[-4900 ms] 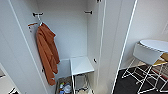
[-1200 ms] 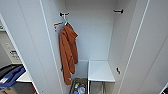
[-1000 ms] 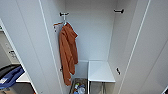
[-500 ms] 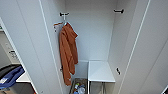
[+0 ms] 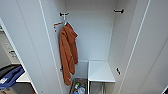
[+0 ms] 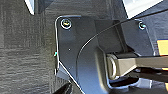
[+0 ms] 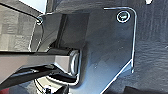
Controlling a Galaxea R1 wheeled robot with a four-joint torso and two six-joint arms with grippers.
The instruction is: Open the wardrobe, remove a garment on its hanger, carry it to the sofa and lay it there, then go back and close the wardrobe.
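Item: wardrobe point(image 5: 155, 50), white, both doors open; stands directly ahead in head view.
Contents: orange hooded garment point(image 5: 67, 53) on orange-tipped hanger point(image 5: 58, 24), L side of rail; low white shelf point(image 5: 100, 71) at R; small bin w/ bits point(image 5: 78, 87) on wardrobe floor.
White shirt: not among contents seen.
Step (judged): closing doors. Advice: approach square, push each door near its edge, keep orange garment clear of gap.
Hands: both open; position relative to doors, cannot tell.
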